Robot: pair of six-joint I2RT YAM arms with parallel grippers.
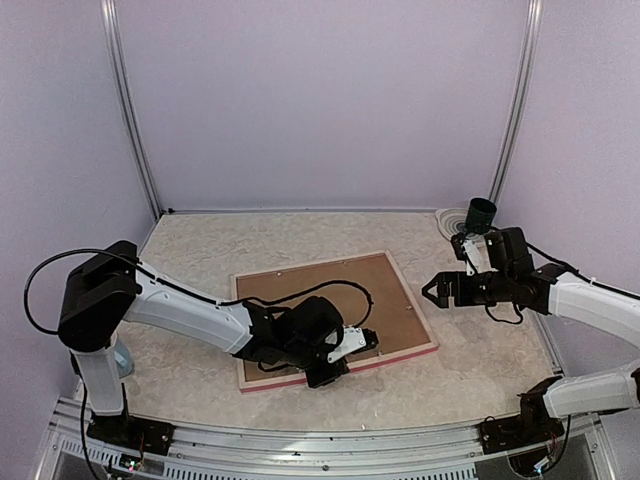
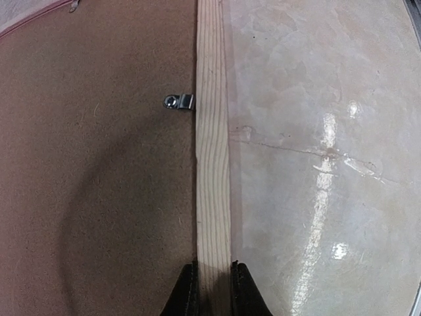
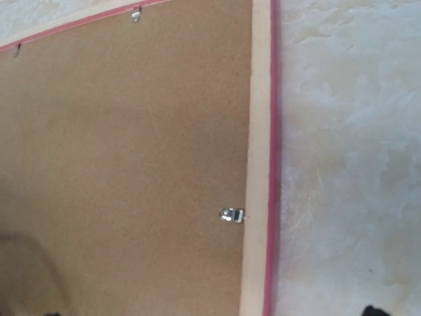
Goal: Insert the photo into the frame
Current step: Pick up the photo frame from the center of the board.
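The frame (image 1: 417, 316) lies face down on the table, pale wood back up, its pink-red edge showing along the near and right sides. A brown backing board (image 1: 320, 285) fills it. My left gripper (image 1: 326, 374) is at the frame's near rail. In the left wrist view its black fingers (image 2: 186, 293) are shut on either side of the pale wooden rail (image 2: 212, 164). My right gripper (image 1: 432, 291) hovers open just off the frame's right side, holding nothing. In the right wrist view the frame's right rail (image 3: 258, 164) runs below it. The photo is out of view.
Small metal clips (image 2: 179, 101) (image 3: 231, 214) sit where the backing board meets the rail. A dark green cup (image 1: 481, 213) stands at the back right corner on a pale round thing (image 1: 449, 217). The left arm's black cable (image 1: 330, 290) loops over the board.
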